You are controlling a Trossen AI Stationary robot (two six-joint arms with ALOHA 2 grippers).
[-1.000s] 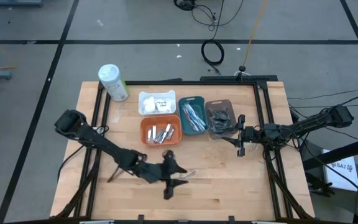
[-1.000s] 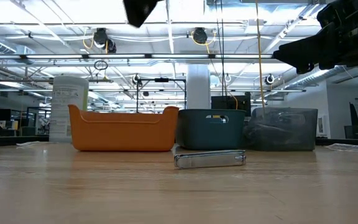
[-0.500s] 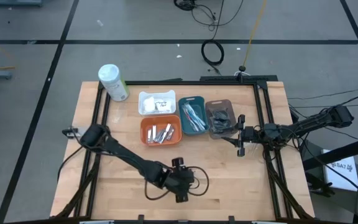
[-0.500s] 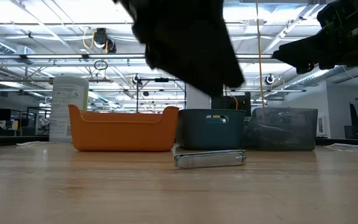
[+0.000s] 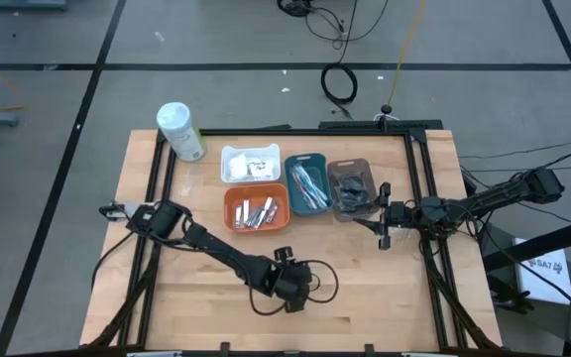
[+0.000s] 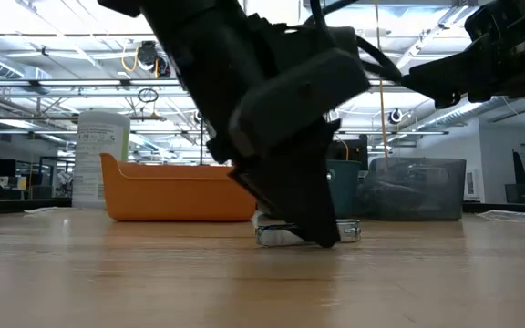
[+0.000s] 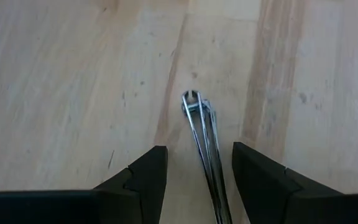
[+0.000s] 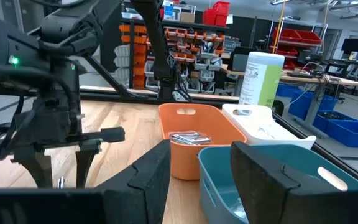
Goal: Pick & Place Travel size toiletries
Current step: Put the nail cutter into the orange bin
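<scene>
A slim silvery metal item [image 7: 201, 134] lies flat on the wooden table near its front middle. In the low view its ends [image 6: 277, 236] show on both sides of my arm. My left gripper [image 7: 198, 154] has come down over it, slanting steeply. It is open, with one finger on each side of the item and a gap on both sides. From above, my left gripper [image 5: 294, 288] hides the item. My right gripper [image 5: 383, 218] waits open and level above the table beside the grey tray [image 5: 353, 188].
Four trays stand in the middle of the table: orange [image 5: 256, 209] with silvery items, white [image 5: 251, 164], teal [image 5: 307, 184] and grey. A white bottle with a green label [image 5: 180, 132] stands at the far left corner. Bare wood lies around the left gripper.
My left gripper has come down from high above the table and a little toward the table's right edge. It has tipped to point steeply down, and its fingers now straddle the silvery item. The item has not moved.
</scene>
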